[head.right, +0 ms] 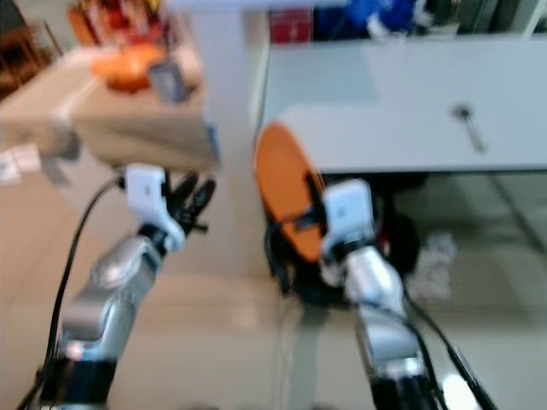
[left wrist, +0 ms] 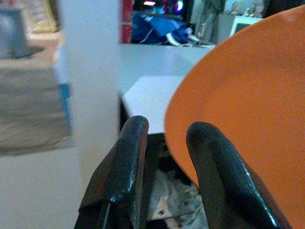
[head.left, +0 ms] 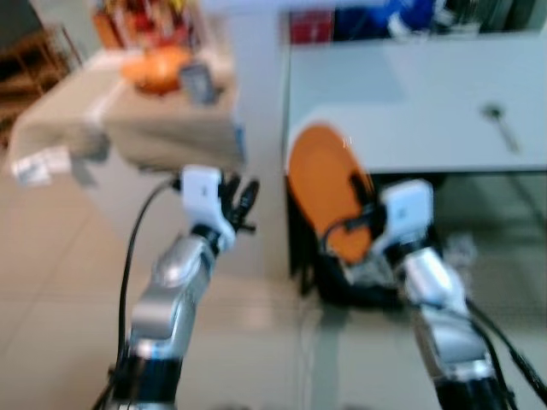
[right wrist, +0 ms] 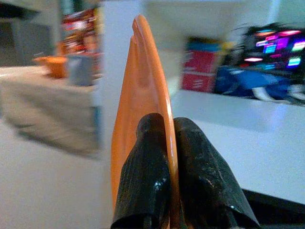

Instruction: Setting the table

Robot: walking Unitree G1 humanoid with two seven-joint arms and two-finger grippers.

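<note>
A pale tiled floor (head.left: 68, 256) runs under the robot, with a white table (head.left: 427, 111) ahead on the right and a counter (head.left: 162, 120) draped in a beige cloth ahead on the left; the head views are blurred. Nearest, the two silver arms rise from the bottom of the view. The right gripper (head.left: 363, 218) is raised in front of the near left corner of the white table and its two black fingers (right wrist: 195, 176) are pinched on the rim of an orange plate (head.left: 325, 192), one finger on each face, so the plate stands nearly on edge, tilted, just in front of the table's edge and held above the height of its top. The left gripper (head.left: 239, 201) is held up beside it, to the left of the plate and apart from it, with its fingers (left wrist: 126, 162) a little apart and nothing between them. Under the table sits a dark jumble with some crumpled paper (head.left: 457, 248). Farther back, a spoon (head.left: 500, 124) lies on the right part of the white tabletop. A white pillar (head.left: 256, 85) stands between table and counter. On the counter sit an orange bowl-like thing (head.left: 154, 68) and a grey cup (head.left: 198, 83), with red, blue and dark clutter behind the table, too blurred to name.
</note>
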